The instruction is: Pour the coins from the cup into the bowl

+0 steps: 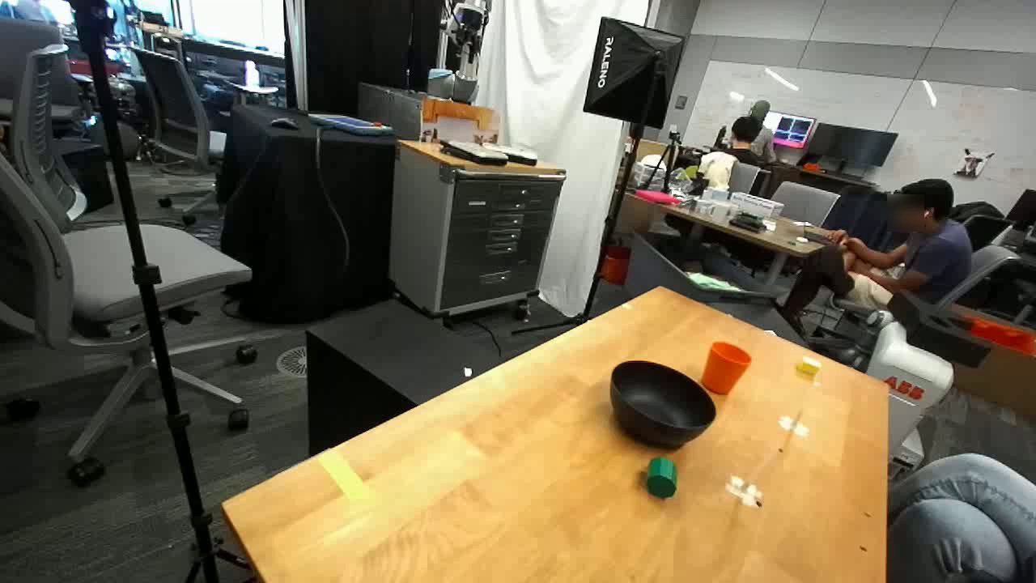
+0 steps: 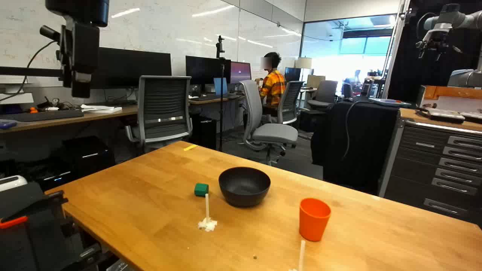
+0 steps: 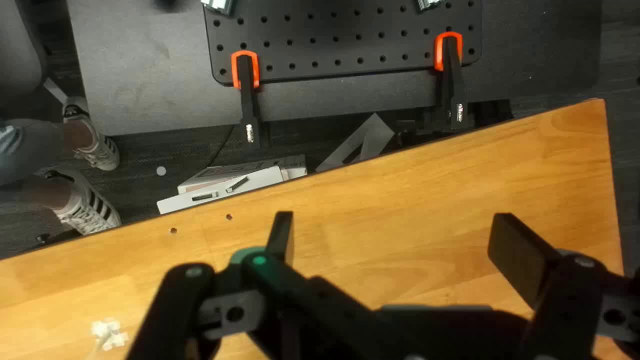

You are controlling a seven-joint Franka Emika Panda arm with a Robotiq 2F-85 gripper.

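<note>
The orange cup (image 1: 726, 368) stands upright on the wooden table, close beside the black bowl (image 1: 639, 429) as an exterior view shows it. From a different angle, a clear gap separates the cup (image 2: 314, 222) from the bowl (image 2: 244, 199). No coins can be seen; the lower inside of the cup is hidden, and none show in the bowl. In the wrist view my gripper (image 3: 392, 225) is open, its fingers wide apart, with only bare tabletop behind the gap. Neither cup nor bowl appears in that view.
A small green object (image 2: 201, 190) lies near the bowl. Thin pale sticks (image 2: 207, 209) rise from white patches on the table. A yellow block (image 1: 808, 366) sits near the edge. Beyond the table, black clamps (image 3: 452, 80) hold a perforated plate (image 3: 345, 40). Someone's shoes (image 3: 87, 210) are beside it.
</note>
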